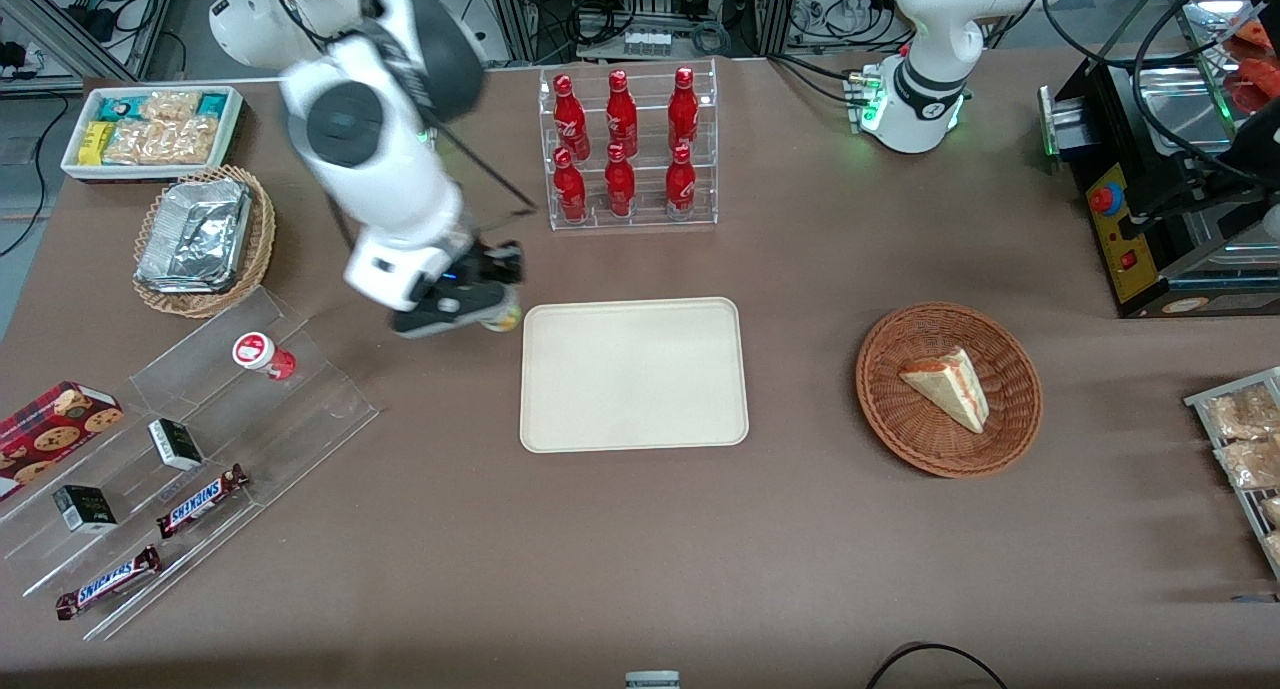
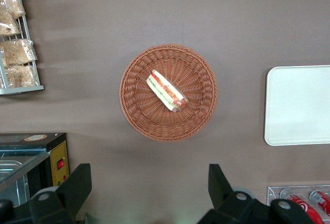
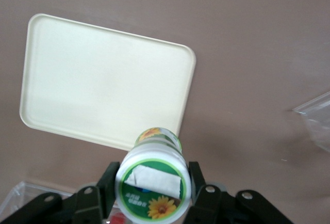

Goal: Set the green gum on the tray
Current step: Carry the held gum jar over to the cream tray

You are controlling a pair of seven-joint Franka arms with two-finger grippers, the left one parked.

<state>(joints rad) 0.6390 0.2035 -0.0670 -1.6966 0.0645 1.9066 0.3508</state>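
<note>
The green gum, a small bottle with a white lid ringed green and a sunflower on it, is clamped between my gripper's black fingers. In the front view the gripper hangs above the table beside the cream tray's corner on the working arm's side, with only the bottle's yellow-green bottom peeking out below it. The wrist view shows the tray lying bare below and ahead of the held bottle.
A red-lidded small bottle lies on the clear stepped stand with candy bars and small boxes. A rack of red cola bottles stands farther from the camera than the tray. A wicker basket with a sandwich sits toward the parked arm's end.
</note>
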